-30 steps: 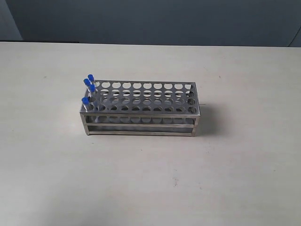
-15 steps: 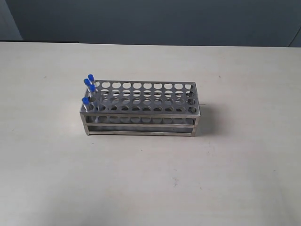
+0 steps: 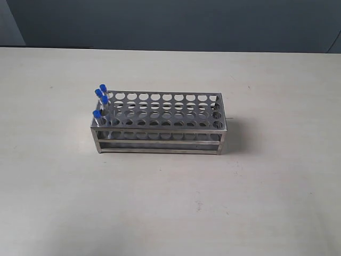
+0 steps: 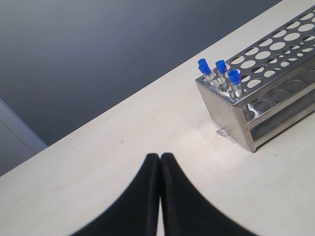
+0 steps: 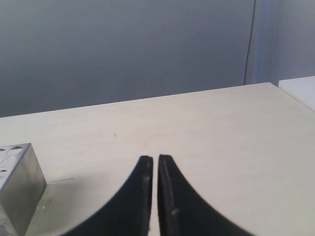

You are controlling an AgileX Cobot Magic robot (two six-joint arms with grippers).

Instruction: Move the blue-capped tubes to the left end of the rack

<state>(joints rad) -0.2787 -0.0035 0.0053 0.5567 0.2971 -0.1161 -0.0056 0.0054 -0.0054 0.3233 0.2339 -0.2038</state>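
Note:
The silver rack stands in the middle of the table, long side toward the exterior camera. Several blue-capped tubes stand upright in the holes at its left end; the left wrist view shows them too, blue-capped tubes at the near end of the rack. Neither arm appears in the exterior view. My left gripper is shut with nothing in it, hovering over bare table short of the rack. My right gripper is shut and empty, off the rack's end.
The pale table stretches on all sides of the rack. A dark grey wall runs behind its far edge. A white surface shows past the table's corner in the right wrist view.

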